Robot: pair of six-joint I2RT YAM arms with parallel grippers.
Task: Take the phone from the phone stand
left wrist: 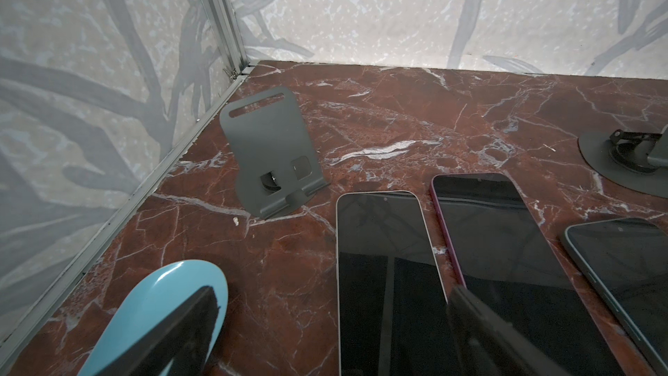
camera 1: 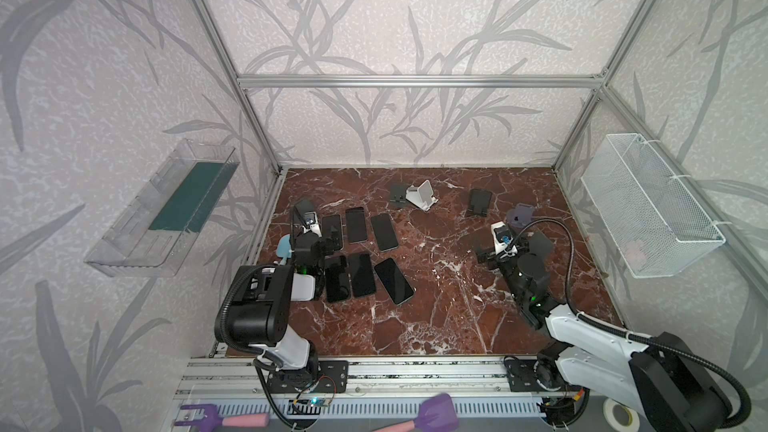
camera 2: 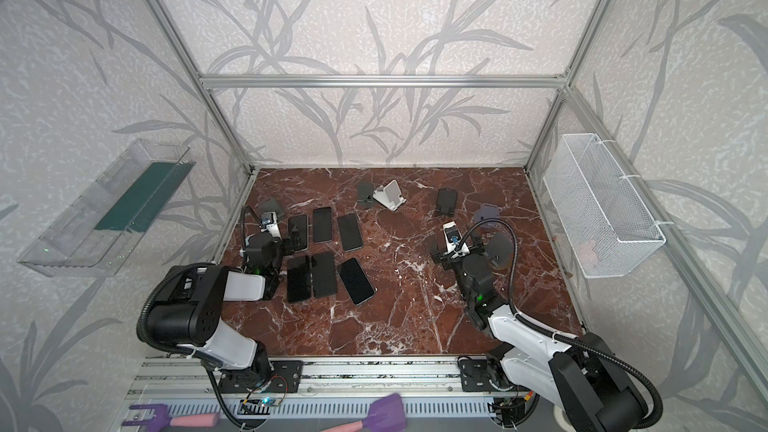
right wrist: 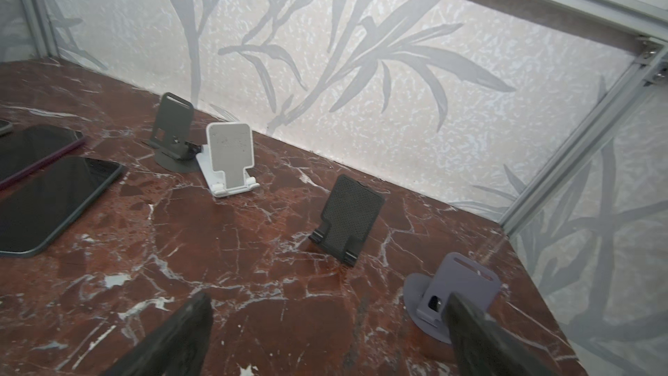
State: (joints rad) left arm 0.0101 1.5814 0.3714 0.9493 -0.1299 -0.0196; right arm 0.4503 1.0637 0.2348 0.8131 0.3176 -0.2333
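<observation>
Several dark-screened phones (camera 1: 361,275) lie flat on the marble table (camera 1: 436,317), left of the middle; in the left wrist view three phones (left wrist: 390,276) show side by side. Every phone stand in view is empty: a dark grey stand (left wrist: 269,150) by the back-left corner, a light blue stand (left wrist: 159,305), a white stand (right wrist: 231,157), a black stand (right wrist: 352,213) and a lavender stand (right wrist: 459,283). My left gripper (camera 1: 311,243) hangs open between the blue stand and the phones. My right gripper (right wrist: 327,320) is open over bare table beside the lavender stand.
A grey round-based stand (camera 1: 398,193) sits next to the white stand (camera 1: 422,195) at the back. Another dark round stand (camera 1: 540,245) is close by my right gripper (camera 1: 505,249). A clear tray (camera 1: 166,209) hangs on the left wall and a white wire basket (camera 1: 648,209) on the right wall.
</observation>
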